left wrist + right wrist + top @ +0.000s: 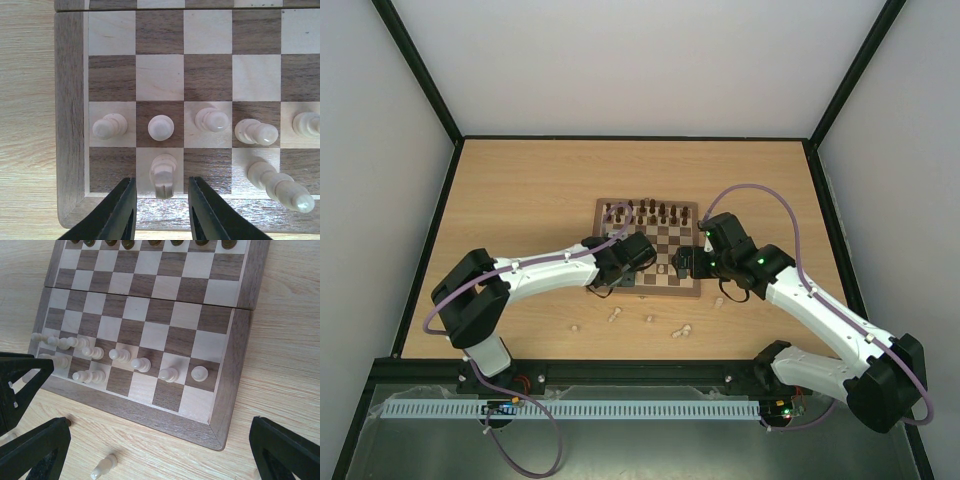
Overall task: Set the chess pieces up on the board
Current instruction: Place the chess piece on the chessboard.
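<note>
**A:** How does the left pincer [161, 184] stand?

**B:** A little spread, low over the near border of the board [70, 125]. One pale piece [163, 172] stands upright between its fingers [117, 215]. A strip of board shows on each side of the piece, so neither finger touches it.

**A:** Which square is that piece on?

**B:** A light one in the row closest to the pincer, second in from the corner on its left-finger side.

**A:** And the rest of the chess pieces [212, 120]?

**B:** Five small pale ones sit one row beyond the fingertips, one to a square. A taller pale one [280, 186] is off to the right-finger side, in the same row as the piece between the fingers.

**A:** The right pincer [160, 421]?

**B:** Spread wide, pinching nothing. A near corner of the board lies between its fingers. A loose pale piece [104, 466] lies on its side on the bench [290, 340], between the fingers and closer to the left one.

**A:** What is ahead of it?

**B:** Pale pieces in the two nearest rows, crowded toward its left. Dark pieces [127, 243] line the farthest row.

**A:** Anything else off the board?

**B:** From above, several more pale pieces [615, 315] lie scattered on the bench behind both pincers, toward the arm bases.
</note>
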